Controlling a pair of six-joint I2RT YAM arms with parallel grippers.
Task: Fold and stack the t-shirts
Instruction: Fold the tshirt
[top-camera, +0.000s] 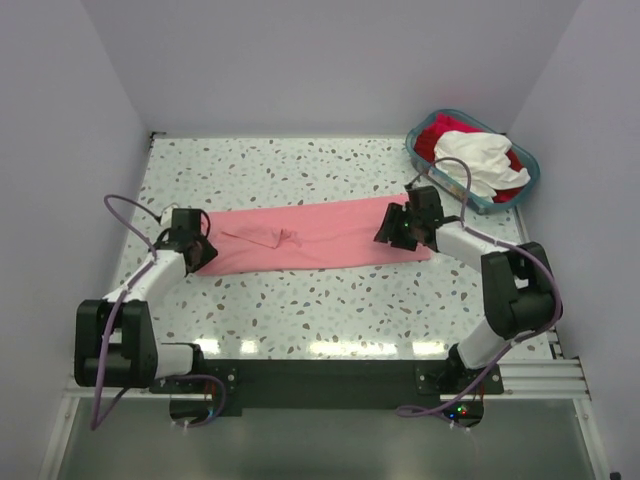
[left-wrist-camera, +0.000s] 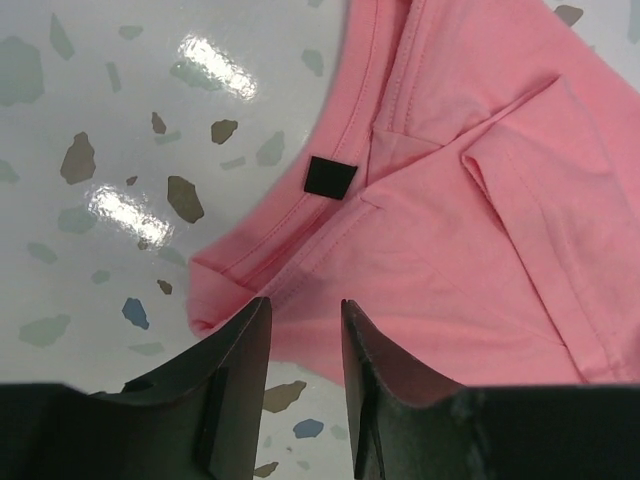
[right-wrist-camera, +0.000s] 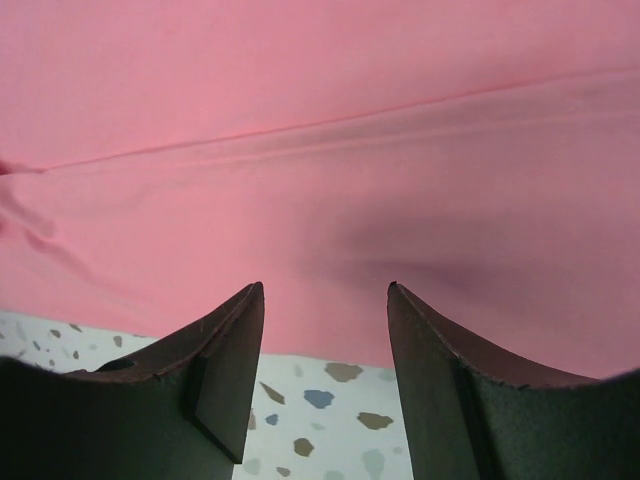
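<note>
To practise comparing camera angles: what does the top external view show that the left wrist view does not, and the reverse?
Only the top external view shows the teal basket in the far right corner, holding a white t-shirt and a red t-shirt, plus the right arm. Only the left wrist view shows the small dark neck tag and the collar seam beside it. Both show the salmon-pink t-shirt lying on the speckled table, with the left arm's jaws open at its edge.
</note>
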